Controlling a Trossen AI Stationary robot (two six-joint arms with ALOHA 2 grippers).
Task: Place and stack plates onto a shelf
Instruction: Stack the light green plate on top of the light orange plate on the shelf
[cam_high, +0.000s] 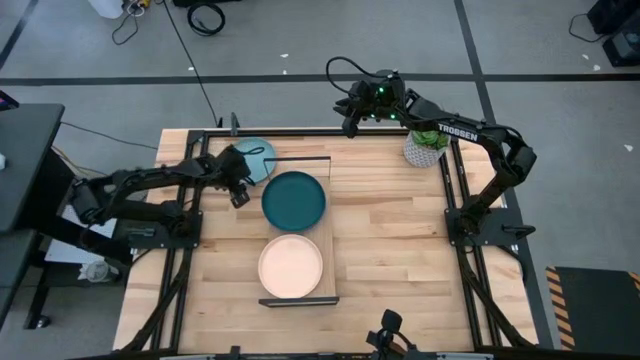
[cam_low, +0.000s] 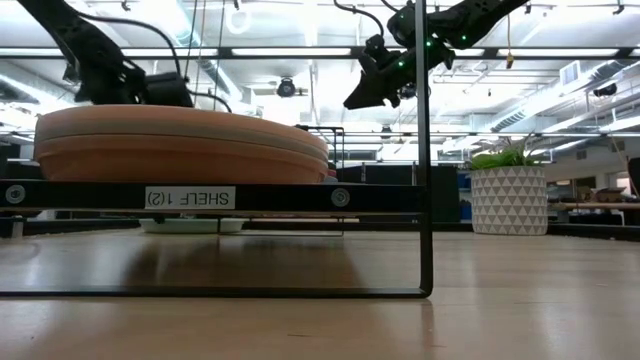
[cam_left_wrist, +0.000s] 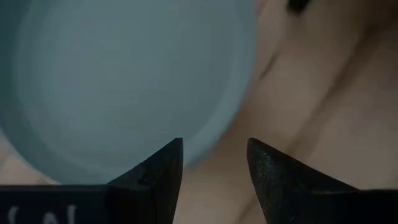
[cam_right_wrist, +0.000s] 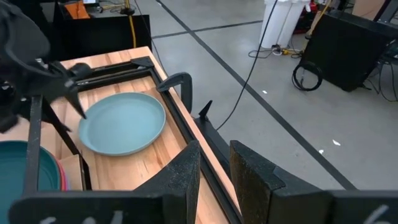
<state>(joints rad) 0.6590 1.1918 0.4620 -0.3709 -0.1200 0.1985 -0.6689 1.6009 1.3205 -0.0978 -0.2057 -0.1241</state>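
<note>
Left gripper (cam_left_wrist: 213, 171): jaws parted, empty, just beside round matte light blue plate (cam_high: 256, 158) lying flat beside long pale wooden shelf (cam_high: 330, 215). Advice: slide one finger beneath the rim, clamp squarely. Right gripper (cam_high: 352, 122): raised, half-parted, empty.

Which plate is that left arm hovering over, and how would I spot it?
Find the long wooden shelf running down the tabletop. At its far left corner, on the table itself, lies the light blue plate, under the open left pincer. Unlike the dark teal plate, it is not on the shelf.
</note>
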